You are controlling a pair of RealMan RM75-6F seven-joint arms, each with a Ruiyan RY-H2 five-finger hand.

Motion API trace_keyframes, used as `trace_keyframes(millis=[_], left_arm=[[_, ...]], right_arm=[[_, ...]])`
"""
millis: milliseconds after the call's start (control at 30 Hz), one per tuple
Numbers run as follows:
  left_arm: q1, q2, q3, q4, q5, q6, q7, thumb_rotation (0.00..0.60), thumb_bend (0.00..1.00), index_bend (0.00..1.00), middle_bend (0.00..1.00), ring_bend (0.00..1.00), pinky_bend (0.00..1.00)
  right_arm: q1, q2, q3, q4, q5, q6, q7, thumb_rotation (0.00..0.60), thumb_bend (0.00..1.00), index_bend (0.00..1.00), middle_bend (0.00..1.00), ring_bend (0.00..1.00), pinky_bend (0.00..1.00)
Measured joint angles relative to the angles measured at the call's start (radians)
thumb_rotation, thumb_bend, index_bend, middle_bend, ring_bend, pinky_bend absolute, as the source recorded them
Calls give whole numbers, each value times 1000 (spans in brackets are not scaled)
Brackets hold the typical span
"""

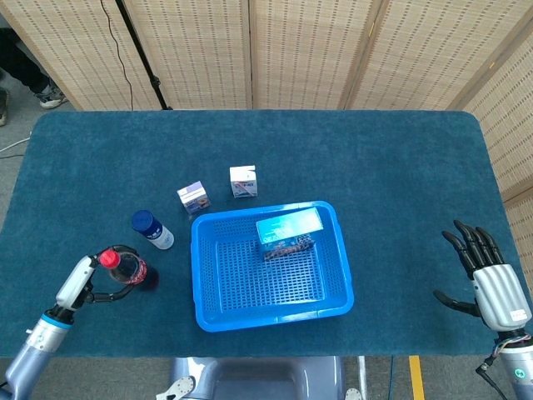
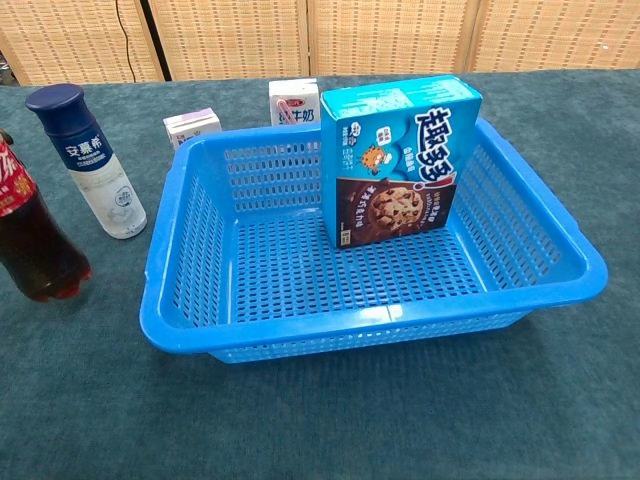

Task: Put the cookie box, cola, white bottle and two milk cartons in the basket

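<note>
The blue basket (image 1: 208,275) (image 2: 170,300) sits at the table's middle front. Inside it the cookie box (image 1: 288,232) (image 2: 400,160) stands upright near the far wall. Two milk cartons (image 1: 193,197) (image 1: 243,181) stand just behind the basket, seen in the chest view as a purple one (image 2: 192,127) and a white one (image 2: 293,101). The white bottle (image 1: 152,229) (image 2: 95,165) with a blue cap stands left of the basket. The cola (image 1: 127,267) (image 2: 30,240) stands upright further left and nearer. My left hand (image 1: 79,287) has fingers curved around the cola; contact is unclear. My right hand (image 1: 491,279) is empty, its fingers spread.
The dark teal table (image 1: 375,158) ends at a front edge close to both hands. Wicker screens (image 1: 291,50) stand behind the table. The right hand hovers near the table's front right corner, far from the basket.
</note>
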Motion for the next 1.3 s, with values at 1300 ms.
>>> trace_keyframes(millis=[1300], left_arm=[[-340, 38, -120, -586, 11, -301, 330, 600, 395, 510, 452, 421, 438]], right_arm=[[5, -20, 20, -2, 29, -86, -42, 600, 0, 95, 0, 0, 36]])
